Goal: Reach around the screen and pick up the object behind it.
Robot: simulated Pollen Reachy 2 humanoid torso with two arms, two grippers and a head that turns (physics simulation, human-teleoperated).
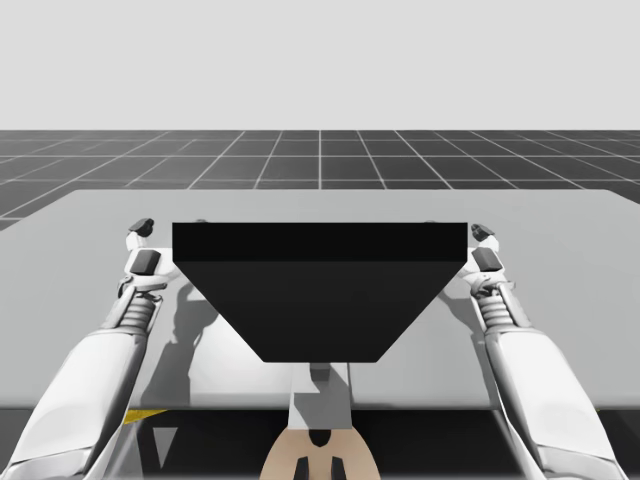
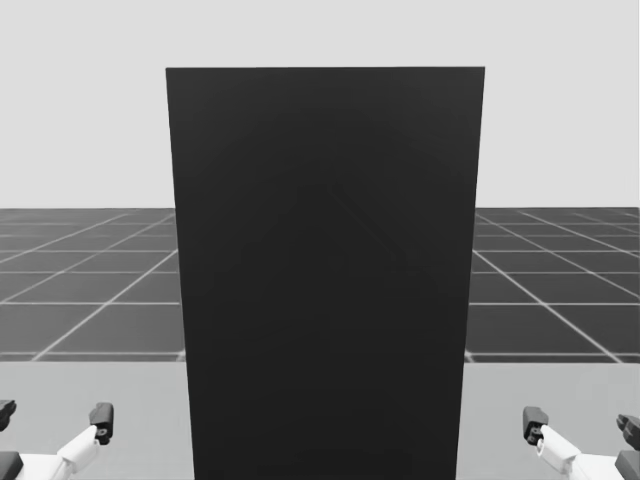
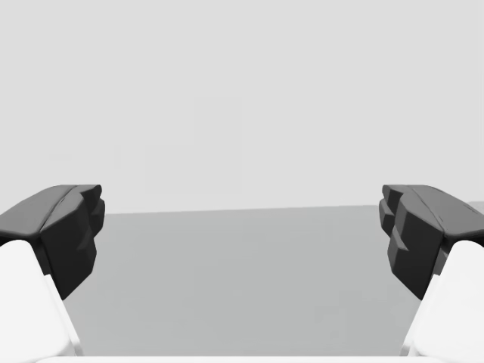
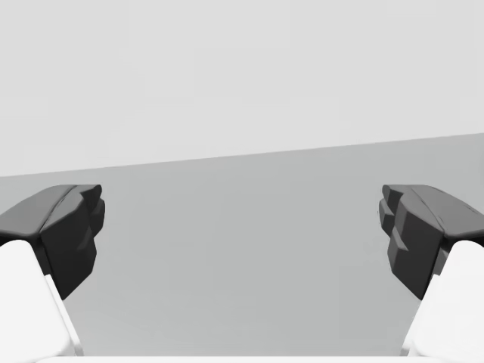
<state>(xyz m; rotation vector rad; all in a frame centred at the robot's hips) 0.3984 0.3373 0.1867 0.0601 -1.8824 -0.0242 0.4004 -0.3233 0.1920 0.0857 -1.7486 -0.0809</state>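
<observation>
1. The black screen (image 1: 320, 290) stands upright in the middle of the tabletop (image 1: 560, 230), and the object behind it is hidden from us!
2. Our left tool (image 1: 145, 244) is just beside the screen's end toward the left edge, fingers spread wide.
3. Our right tool (image 1: 485, 246) mirrors it toward the right edge, equally wide, with bare tabletop ahead of it.
</observation>
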